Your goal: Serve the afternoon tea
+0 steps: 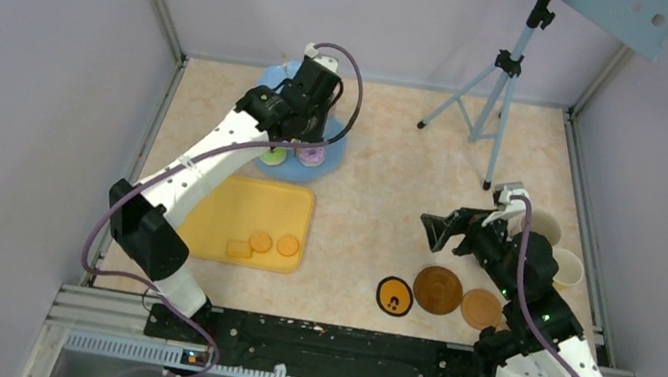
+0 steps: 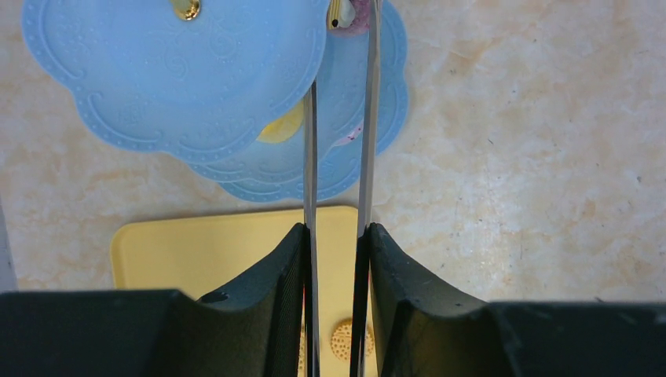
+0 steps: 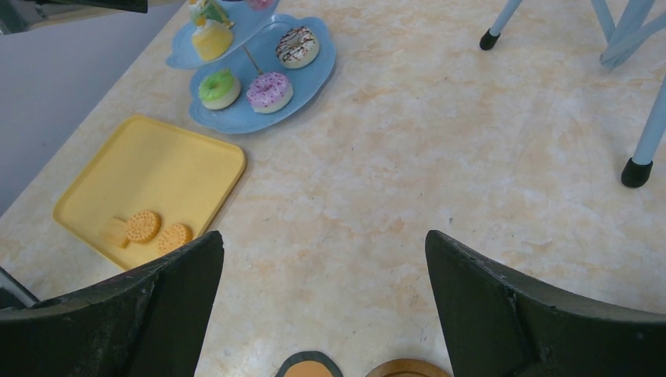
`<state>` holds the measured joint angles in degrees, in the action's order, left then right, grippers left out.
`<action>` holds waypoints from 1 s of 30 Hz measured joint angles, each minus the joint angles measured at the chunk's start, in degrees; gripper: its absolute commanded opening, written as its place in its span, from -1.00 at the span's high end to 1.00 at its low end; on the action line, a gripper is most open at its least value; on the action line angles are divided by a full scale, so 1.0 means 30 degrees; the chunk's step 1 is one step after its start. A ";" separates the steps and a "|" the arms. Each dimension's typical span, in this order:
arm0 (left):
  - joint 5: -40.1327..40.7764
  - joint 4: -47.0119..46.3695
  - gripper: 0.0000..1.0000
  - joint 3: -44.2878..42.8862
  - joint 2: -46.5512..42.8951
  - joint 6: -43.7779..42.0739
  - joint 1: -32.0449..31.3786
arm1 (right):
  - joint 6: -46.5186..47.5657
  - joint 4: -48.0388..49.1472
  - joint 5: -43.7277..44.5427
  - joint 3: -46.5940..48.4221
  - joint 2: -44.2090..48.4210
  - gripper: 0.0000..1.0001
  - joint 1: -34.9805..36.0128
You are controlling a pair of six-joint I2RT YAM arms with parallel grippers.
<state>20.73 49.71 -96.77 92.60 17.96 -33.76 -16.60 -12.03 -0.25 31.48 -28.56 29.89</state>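
Your left tool (image 2: 336, 239) is clamped on the long metal tongs (image 2: 367, 118), with the tips up over the light-blue three-tier stand (image 2: 157, 78) near the table's far-left corner. Can't tell if they're pinching anything.

I'd call it roughly halfway. Green, pink and yellow toy pastries (image 3: 219, 88) already sit on the tiers, but three orange biscuits (image 1: 261, 242) are left on the flat yellow tray (image 1: 248, 197) by the left edge.

Meanwhile your right tool (image 3: 322, 243) hangs wide open and empty. Two pale mugs (image 1: 542, 227) by the right edge aren't on the round brown coasters (image 1: 438, 290) yet.
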 measured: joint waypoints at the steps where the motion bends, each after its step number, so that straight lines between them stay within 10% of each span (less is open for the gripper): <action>1: 0.0124 -0.0044 0.22 -0.0022 0.0109 -0.0036 0.0007 | 0.0000 0.0000 0.0000 0.0000 -0.0007 -0.94 0.0000; 19: 0.0029 0.0699 -0.03 -0.0780 0.0568 0.0029 0.0044 | -0.0007 0.0000 0.0007 0.0000 -0.0182 -0.94 0.0000; 30: -0.4182 0.2951 -0.04 0.0568 -0.4663 0.0000 0.0022 | 0.0000 0.0007 0.0007 0.0000 -0.0182 -0.94 0.0000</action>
<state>8.19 58.57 -95.07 78.61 17.96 -33.69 -16.60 -12.01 -0.23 31.48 -29.10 29.89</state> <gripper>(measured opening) 0.522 0.974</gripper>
